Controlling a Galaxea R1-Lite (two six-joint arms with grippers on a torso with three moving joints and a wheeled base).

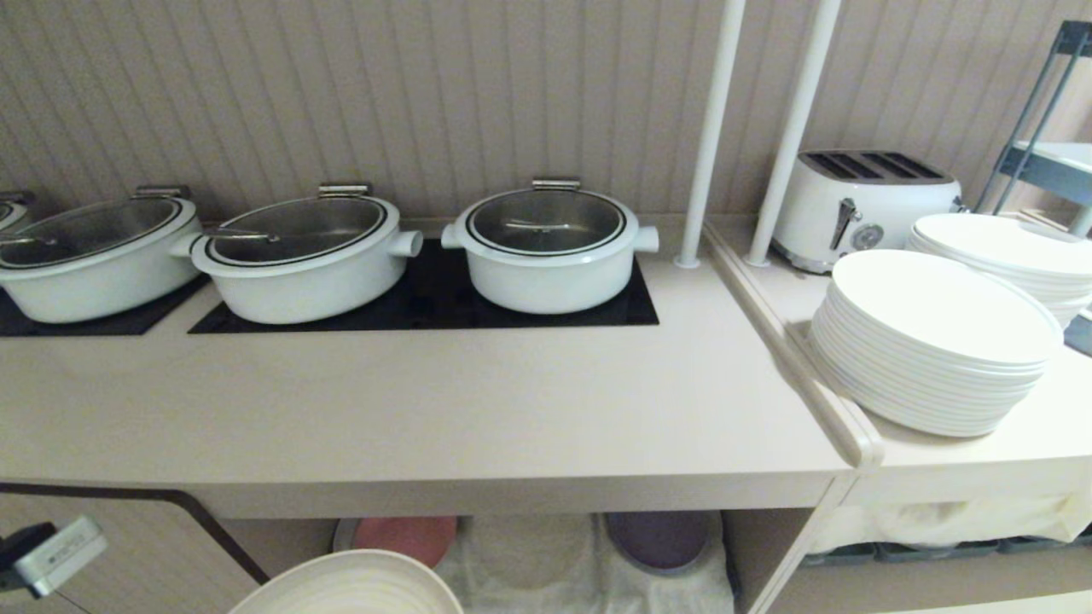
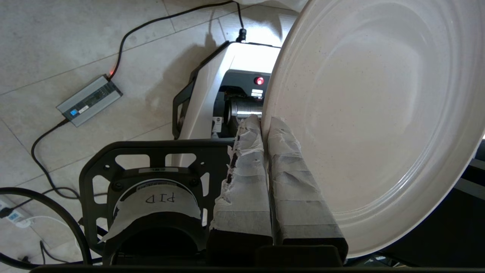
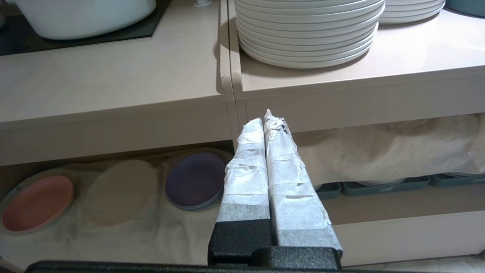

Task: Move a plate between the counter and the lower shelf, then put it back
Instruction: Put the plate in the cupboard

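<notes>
One plate (image 2: 363, 113), cream, is pinched by its rim in the left gripper (image 2: 265, 127), jaws clamped on it, held low in front of the lower shelf (image 1: 529, 554). Right gripper (image 3: 267, 121) sits closed, empty, idle nearby. Looks like mid-carry; next move probably needs a lift over the counter (image 1: 409, 409) edge, kept level.

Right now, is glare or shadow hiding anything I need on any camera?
Left wrist view: bright glare washes out the white robot base beside the large cream-beige plate. Head view: the cloth-lined lower shelf sits shaded under the beige counter. Right wrist view: evenly lit.
</notes>
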